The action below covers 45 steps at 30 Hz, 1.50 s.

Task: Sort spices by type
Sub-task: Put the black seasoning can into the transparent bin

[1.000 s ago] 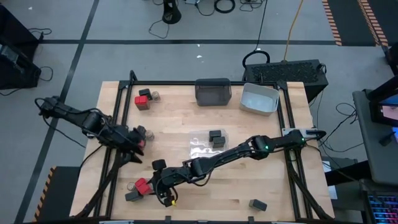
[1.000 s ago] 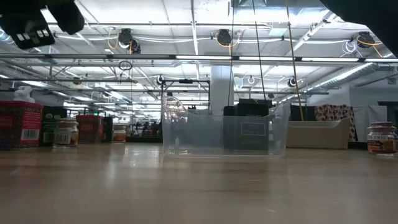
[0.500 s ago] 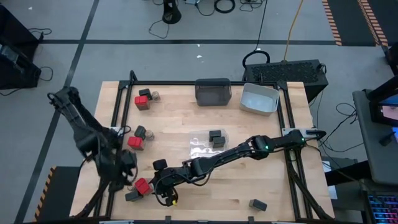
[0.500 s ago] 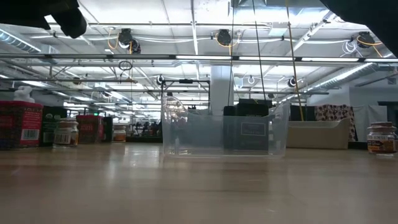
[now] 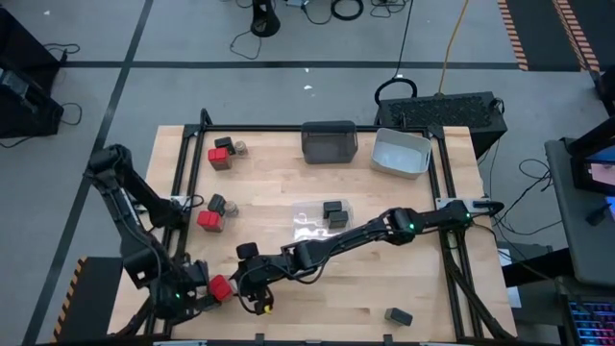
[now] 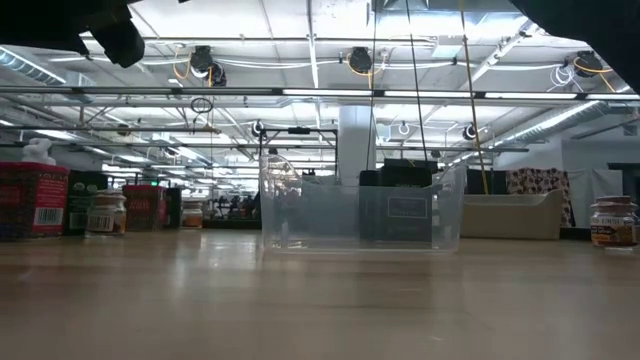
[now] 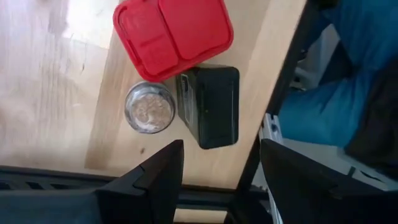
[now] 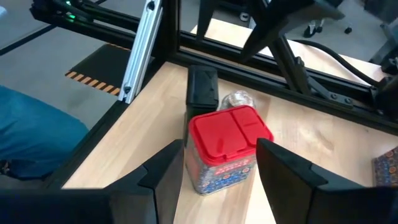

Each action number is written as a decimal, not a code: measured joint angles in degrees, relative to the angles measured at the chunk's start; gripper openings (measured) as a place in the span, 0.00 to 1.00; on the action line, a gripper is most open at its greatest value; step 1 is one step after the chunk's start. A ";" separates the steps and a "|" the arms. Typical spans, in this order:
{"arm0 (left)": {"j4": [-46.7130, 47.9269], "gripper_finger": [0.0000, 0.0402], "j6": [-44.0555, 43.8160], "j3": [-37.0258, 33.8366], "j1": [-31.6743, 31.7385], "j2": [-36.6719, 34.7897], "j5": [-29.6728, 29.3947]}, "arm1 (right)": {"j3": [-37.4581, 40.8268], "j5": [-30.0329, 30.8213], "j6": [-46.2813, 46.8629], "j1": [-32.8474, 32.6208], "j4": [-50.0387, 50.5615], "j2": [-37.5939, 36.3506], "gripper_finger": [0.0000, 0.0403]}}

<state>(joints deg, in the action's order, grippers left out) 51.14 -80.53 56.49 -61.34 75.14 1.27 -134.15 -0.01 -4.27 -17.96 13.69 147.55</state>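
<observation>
L gripper [image 5: 197, 296] moved; 3 red-top boxes [image 5: 220, 287].

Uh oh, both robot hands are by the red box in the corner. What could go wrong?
Both open grippers crowd one corner: the left gripper above, the right gripper beside the red-topped box. They might bump each other.

The black box sits near the table edge, so a nudge might push it off.

The small jar touches the black box, so grabbing one could knock the other.
</observation>
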 joint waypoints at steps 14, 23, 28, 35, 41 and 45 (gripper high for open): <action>-2.65 0.54 2.91 0.04 -1.06 6.55 -0.09 | 0.00 -0.04 0.15 -0.02 0.02 0.00 0.45; -3.71 0.54 2.91 0.04 -1.05 8.12 -1.81 | 0.00 -0.06 0.16 -0.02 0.07 0.00 0.45; -3.95 0.54 2.92 0.04 -1.05 10.14 -1.33 | 0.00 -0.05 0.17 -0.02 0.17 0.00 0.45; -3.92 0.54 2.87 0.04 -1.05 12.06 -1.08 | 0.00 -0.06 0.43 -0.02 0.17 0.00 0.45; -3.93 0.49 2.85 0.04 -0.98 12.15 0.01 | 0.00 -0.04 0.43 -0.04 0.15 0.00 0.45; -3.84 0.36 2.89 0.04 -0.94 12.12 0.03 | 0.00 -0.04 0.43 0.00 0.15 0.00 0.45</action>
<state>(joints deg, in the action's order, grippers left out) 47.30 -77.65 56.53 -62.28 87.26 1.30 -134.15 -0.05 -3.84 -17.96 13.85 147.55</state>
